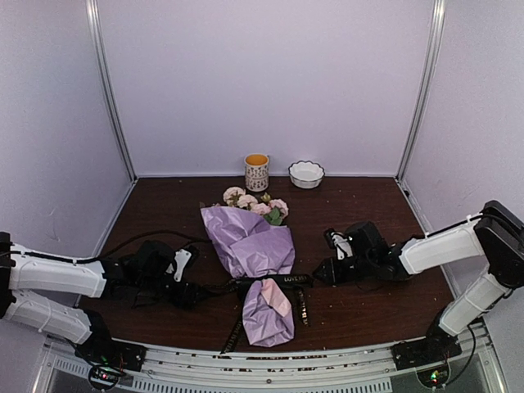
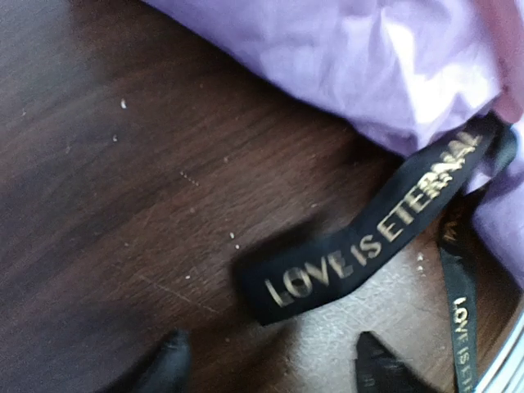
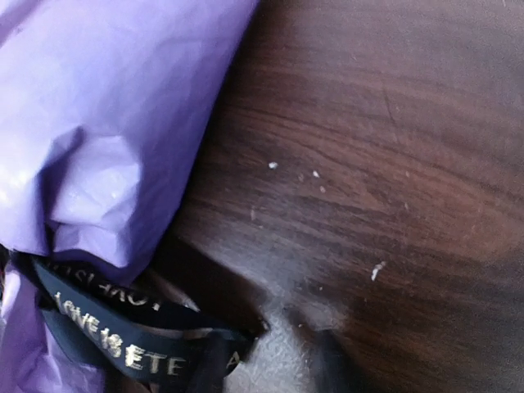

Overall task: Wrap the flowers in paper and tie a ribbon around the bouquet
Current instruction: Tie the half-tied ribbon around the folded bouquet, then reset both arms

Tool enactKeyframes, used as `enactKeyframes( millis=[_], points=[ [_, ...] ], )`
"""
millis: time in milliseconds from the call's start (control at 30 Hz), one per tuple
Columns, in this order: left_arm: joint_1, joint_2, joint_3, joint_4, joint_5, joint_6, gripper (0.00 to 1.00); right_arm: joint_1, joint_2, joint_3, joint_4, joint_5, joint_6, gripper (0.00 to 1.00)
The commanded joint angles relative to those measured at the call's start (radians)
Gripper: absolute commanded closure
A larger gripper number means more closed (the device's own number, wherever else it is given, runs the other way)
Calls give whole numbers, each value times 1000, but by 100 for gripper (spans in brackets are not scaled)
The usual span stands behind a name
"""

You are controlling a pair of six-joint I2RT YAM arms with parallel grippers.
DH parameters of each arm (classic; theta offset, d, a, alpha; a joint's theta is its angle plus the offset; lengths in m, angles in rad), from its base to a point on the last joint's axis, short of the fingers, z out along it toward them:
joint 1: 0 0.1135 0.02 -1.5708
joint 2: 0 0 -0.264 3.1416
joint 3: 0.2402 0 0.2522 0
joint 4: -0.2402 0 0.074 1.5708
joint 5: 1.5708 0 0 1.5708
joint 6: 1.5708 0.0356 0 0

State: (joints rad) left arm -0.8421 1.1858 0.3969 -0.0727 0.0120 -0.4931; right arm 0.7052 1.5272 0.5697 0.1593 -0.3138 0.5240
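**Bouquet** [image 1: 250, 246]: lies flat on the dark wooden table [image 1: 368, 213], head end away from the arm bases and stem end toward them.

**Flowers** [image 1: 255, 204]: pale pink and small yellow heads with green leaves stick out of the far end of the bouquet.

**Paper** [image 1: 260, 244]: lilac and crumpled, wrapped around the stems. It narrows to a waist partway down the bouquet and flares again toward the near end.

**Ribbon** [image 1: 278, 280]: black with gold lettering, it crosses the bouquet at the waist. Two tails lie on the wood beside the bouquet's near end, one on each side. Whether it is knotted cannot be told.

**Left gripper** [image 1: 190, 293]: sits low over the wood, just left of the bouquet's waist. In the left wrist view its fingertips [image 2: 168, 364] are spread wide with only bare wood between them, and they hold nothing. A loose ribbon end reading LOVE IS ETERNAL lies just ahead of them without touching, and runs back to the bouquet's paper.

**Right gripper** [image 1: 325, 273]: sits low, just right of the bouquet's waist and close to the ribbon there. In the right wrist view the fingers are only blurred dark shapes at the bottom edge. I cannot tell whether they are spread or pressed together, or whether they touch the ribbon.

**Other items**: a patterned cup [image 1: 256, 173] stands just beyond the bouquet's flower end. A white scalloped bowl [image 1: 306, 173] stands beyond that end, to the right.
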Motion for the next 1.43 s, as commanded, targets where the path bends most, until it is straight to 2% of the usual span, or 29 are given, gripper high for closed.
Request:
enactKeyframes(
  millis=[0, 133, 267, 300, 333, 400, 467, 667, 800, 1000, 1167, 1400],
  points=[
    [5, -115, 17, -40, 17, 73, 19, -2, -147, 32, -18, 11, -37, 50],
    [2, -202, 45, -86, 0, 84, 12, -8, -253, 111, -147, 103, -73, 37],
    [4, -175, 144, -201, -225, 55, 6, -44, -380, 128, -211, 306, -103, 16],
    [8, -154, 178, -235, -289, 56, 3, -65, -413, 123, -211, 340, -111, 5],
    [19, -130, 226, -267, -338, 61, 2, -90, -457, 114, -207, 378, -126, 0],
    [60, -87, 284, -297, -379, 72, 2, -149, -508, 95, -199, 427, -158, 0],
    [129, -64, 310, -272, -362, 85, 2, -221, -564, 78, -207, 454, -190, 0],
    [421, -43, 321, -184, -346, 78, 2, -450, -749, -77, -111, 423, -213, 0],
    [545, -58, 288, -136, -421, 49, 2, -504, -842, -199, -47, 535, -197, 0],
    [561, -74, 254, -102, -720, 78, 2, -505, -925, -337, 42, 672, -157, 0],
    [564, -98, 218, -40, -795, 133, 2, -504, -962, -359, 37, 767, -110, 0],
    [565, -179, 151, 24, -844, 154, 2, -504, -976, -362, 39, 731, -130, 0]
  ],
)
